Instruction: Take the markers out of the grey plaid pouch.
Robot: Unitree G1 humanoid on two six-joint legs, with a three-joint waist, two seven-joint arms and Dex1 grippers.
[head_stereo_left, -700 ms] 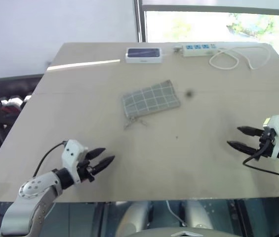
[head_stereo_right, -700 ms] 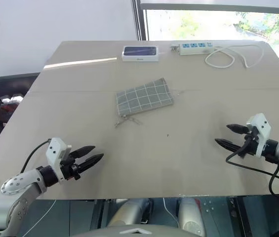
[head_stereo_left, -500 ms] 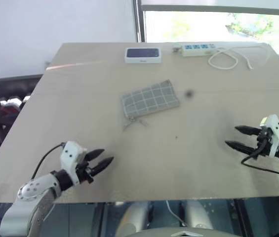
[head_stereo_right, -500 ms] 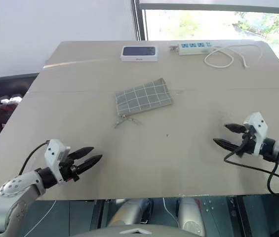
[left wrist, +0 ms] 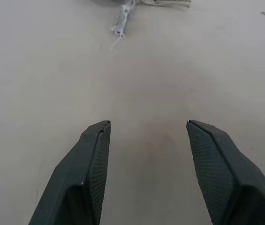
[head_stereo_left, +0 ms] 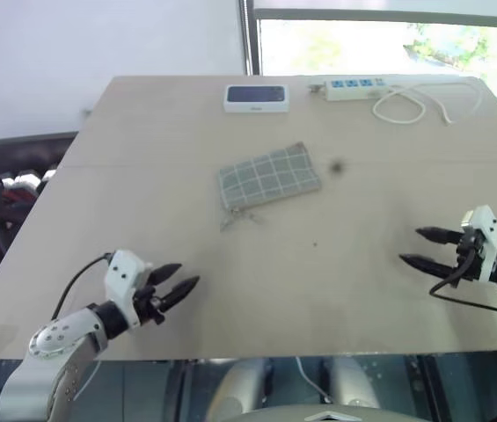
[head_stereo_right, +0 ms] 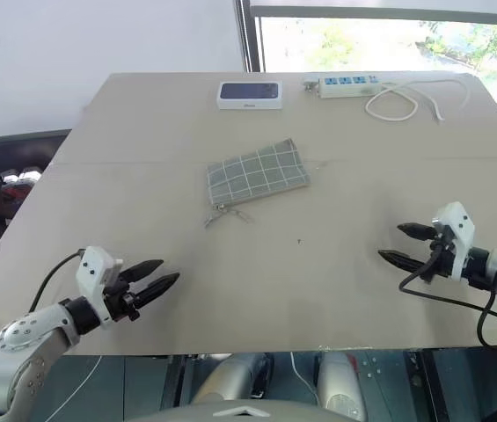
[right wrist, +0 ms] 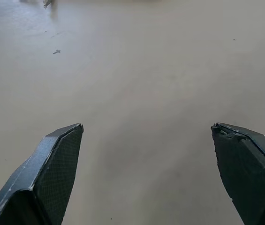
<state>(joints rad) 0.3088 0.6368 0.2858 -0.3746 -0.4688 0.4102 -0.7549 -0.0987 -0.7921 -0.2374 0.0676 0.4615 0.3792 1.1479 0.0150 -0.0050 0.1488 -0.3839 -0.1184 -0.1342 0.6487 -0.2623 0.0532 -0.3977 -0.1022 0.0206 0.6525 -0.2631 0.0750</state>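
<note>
Left eye view, grey plaid pouch (head_stereo_left: 268, 177) mid-table (head_stereo_left: 142, 220), both jaws parted

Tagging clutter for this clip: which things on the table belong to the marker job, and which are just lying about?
Job:
- flat grey-green plaid fabric pouch, closed, markers unseen
- left tool and right tool, both open

Lying about:
- white box with dark top
- white power strip with looped cable

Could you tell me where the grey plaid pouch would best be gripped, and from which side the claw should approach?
The grey plaid pouch lies flat and slightly askew mid-table, its zipper pull cord trailing from the near left corner. Probably best to pinch that near corner edge from above, coming from the robot's side with the left claw, which is open and nearer that corner. Flat fabric offers no raised side, so an edge pinch seems safest.
</note>
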